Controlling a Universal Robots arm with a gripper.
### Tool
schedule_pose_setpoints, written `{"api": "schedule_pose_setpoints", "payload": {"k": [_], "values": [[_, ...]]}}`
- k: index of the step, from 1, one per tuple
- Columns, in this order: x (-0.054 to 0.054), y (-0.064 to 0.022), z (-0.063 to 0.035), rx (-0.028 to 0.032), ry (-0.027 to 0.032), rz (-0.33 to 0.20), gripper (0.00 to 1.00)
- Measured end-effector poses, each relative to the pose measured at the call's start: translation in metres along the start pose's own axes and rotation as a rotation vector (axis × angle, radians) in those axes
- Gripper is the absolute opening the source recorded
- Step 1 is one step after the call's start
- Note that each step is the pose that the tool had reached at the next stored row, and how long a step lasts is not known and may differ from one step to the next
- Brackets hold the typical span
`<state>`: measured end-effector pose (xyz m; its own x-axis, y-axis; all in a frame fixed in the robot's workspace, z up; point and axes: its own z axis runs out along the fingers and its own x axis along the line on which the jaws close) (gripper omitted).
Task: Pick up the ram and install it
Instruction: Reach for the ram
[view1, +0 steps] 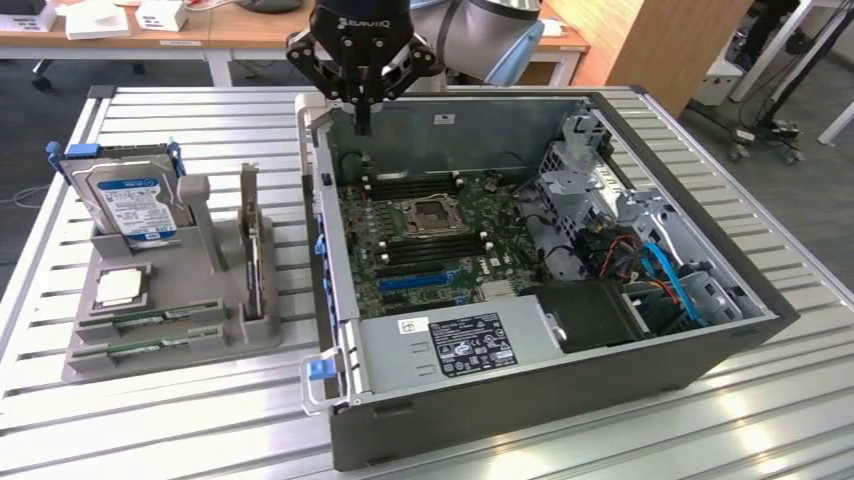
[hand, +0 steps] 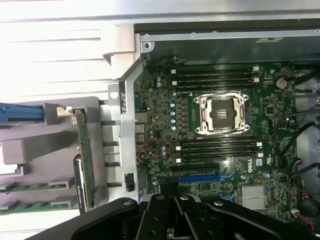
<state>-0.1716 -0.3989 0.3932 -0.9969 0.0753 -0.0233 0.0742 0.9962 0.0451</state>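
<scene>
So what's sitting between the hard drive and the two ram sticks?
A square silver chip lies flat on the gray holder between the hard drive and the ram sticks, in the exterior view.

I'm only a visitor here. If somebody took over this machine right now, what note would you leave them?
Gripper: shut, holding nothing, hovering over the far corner of the open computer case.
Ram: one ram stick and its twin lie in the grey holder at the exterior view's left, untouched.
Done: nothing; the motherboard slots look empty.
Left: picking up a stick and installing it.
</scene>
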Motion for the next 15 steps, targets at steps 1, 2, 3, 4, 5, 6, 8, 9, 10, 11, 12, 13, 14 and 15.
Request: {"api": "schedule_pose_setpoints", "payload": {"k": [1,2,3,4,5,6,8,9,10,11,12,13,14,15], "values": [[0.002,-0.0001,0.0,0.0,0.0,0.0,0.1],[0.003,-0.0002,-0.0001,0.0,0.0,0.0,0.1],[0.005,-0.0004,-0.0001,0.0,0.0,0.0,0.1],[0.007,-0.0005,-0.0002,0.0,0.0,0.0,0.1],[0.009,-0.0006,-0.0002,0.0,0.0,0.0,0.1],[0.011,-0.0008,-0.0003,0.0,0.0,0.0,0.1],[0.014,-0.0011,-0.0004,0.0,0.0,0.0,0.1],[0.016,-0.0012,-0.0004,0.0,0.0,0.0,0.1],[0.019,-0.0014,-0.0005,0.0,0.0,0.0,0.1],[0.021,-0.0015,-0.0005,0.0,0.0,0.0,0.1],[0.023,-0.0017,-0.0006,0.0,0.0,0.0,0.1],[0.025,-0.0018,-0.0006,0.0,0.0,0.0,0.1],[0.027,-0.002,-0.0007,0.0,0.0,0.0,0.1],[0.029,-0.0021,-0.0007,0.0,0.0,0.0,0.1]]}}
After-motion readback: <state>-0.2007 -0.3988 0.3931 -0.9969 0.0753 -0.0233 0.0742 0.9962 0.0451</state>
